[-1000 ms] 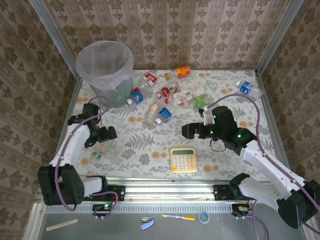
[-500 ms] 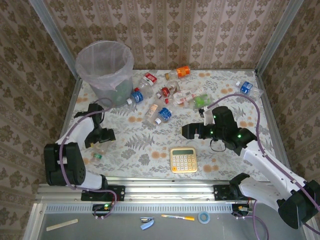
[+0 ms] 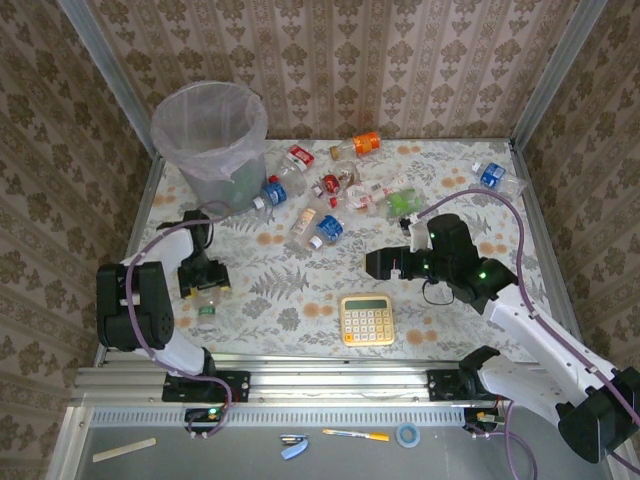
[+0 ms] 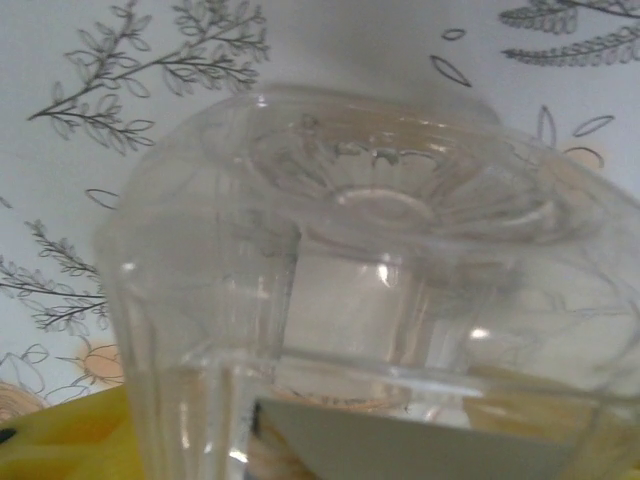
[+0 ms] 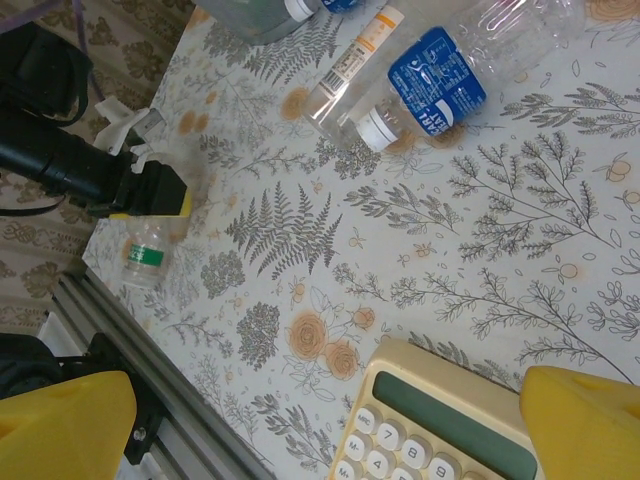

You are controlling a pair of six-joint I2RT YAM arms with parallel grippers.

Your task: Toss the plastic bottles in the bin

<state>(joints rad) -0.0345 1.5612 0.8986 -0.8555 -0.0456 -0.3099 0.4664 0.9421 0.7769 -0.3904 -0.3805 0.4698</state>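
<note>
Near the counter's left edge: my left claw [image 3: 202, 287] sits low over a clear green-labelled bottle [image 3: 205, 308] that lies on its side on the counter [image 3: 290, 290].
Left claw grip: my wrist view has the bottle's clear base right up against the lens, with one yellow fingertip [image 4: 45, 445] beside it at the lower left. I cannot tell just how wide my fingers stand, but they are not yet pinching the bottle.
Right claw: my right claw [image 3: 373, 265] is spread wide and holds nothing. It hovers over the middle of the counter, touching nothing.
Right wrist view: my two yellow fingertips show in the lower corners, well apart, with the top of the yellow calculator [image 3: 367, 319] between them.
Calculator: it lies flat near the near edge, about midway along.
Bin: the bin [image 3: 215, 170] stands upright in the far left corner, lined with a whitish bag.
Other bottles: the other bottles [image 3: 335, 190] lie scattered along the far edge, from just beside the bin's foot across to the far right corner.
</note>
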